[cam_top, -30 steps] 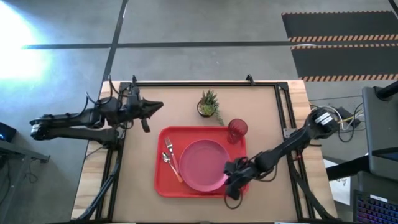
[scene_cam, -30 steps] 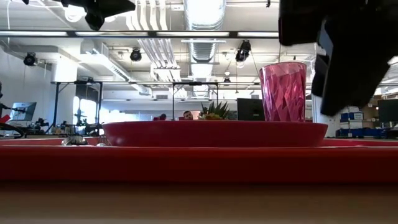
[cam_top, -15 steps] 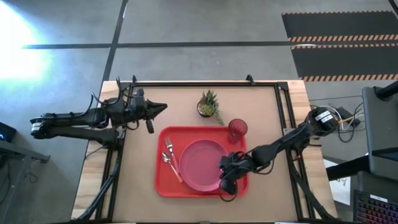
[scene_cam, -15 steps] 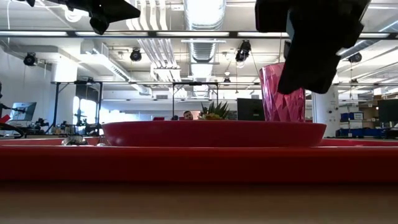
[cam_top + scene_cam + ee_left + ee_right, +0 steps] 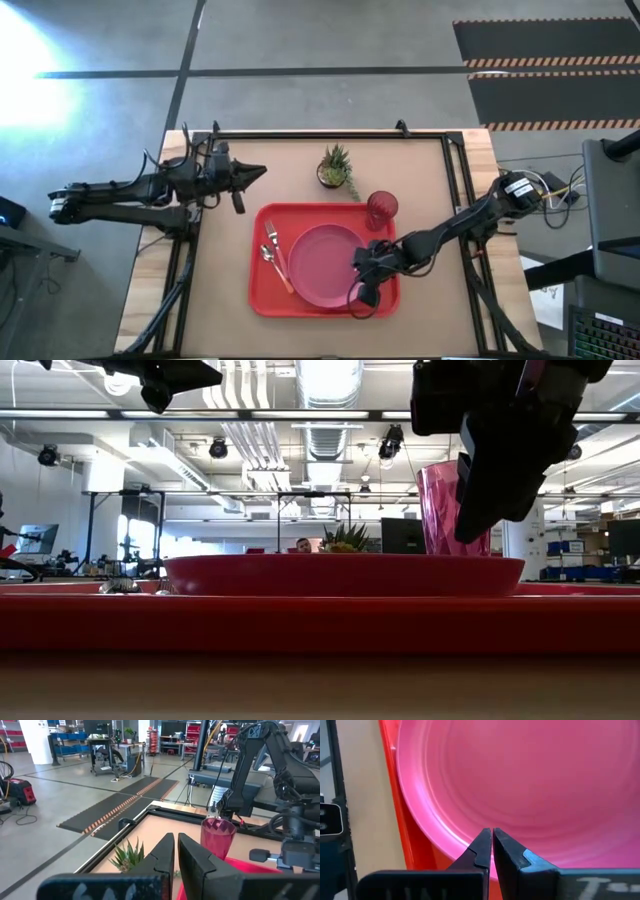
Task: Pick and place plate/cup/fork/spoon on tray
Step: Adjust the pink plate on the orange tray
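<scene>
The pink plate (image 5: 322, 264) lies in the middle of the red tray (image 5: 262, 300). The fork (image 5: 271, 236) and the orange-handled spoon (image 5: 278, 270) lie on the tray to the plate's left. The red-pink cup (image 5: 381, 208) stands upright at the tray's far right corner; in the low view (image 5: 445, 510) my right gripper partly hides it. My right gripper (image 5: 354, 272) is shut and hangs just above the plate's near right rim (image 5: 445, 835), touching nothing. My left gripper (image 5: 258, 172) is shut and empty, raised off the tray's far left corner.
A small potted green plant (image 5: 336, 167) stands on the table behind the tray. A black frame (image 5: 452, 180) runs along the table's edges. Bare tabletop (image 5: 425, 190) lies to the right of the tray.
My right gripper has gone from above the tray's near right corner slightly toward the table's far side, and now hangs over the plate's right part in front of the cup. Plate, cup, fork and spoon have stayed in place.
</scene>
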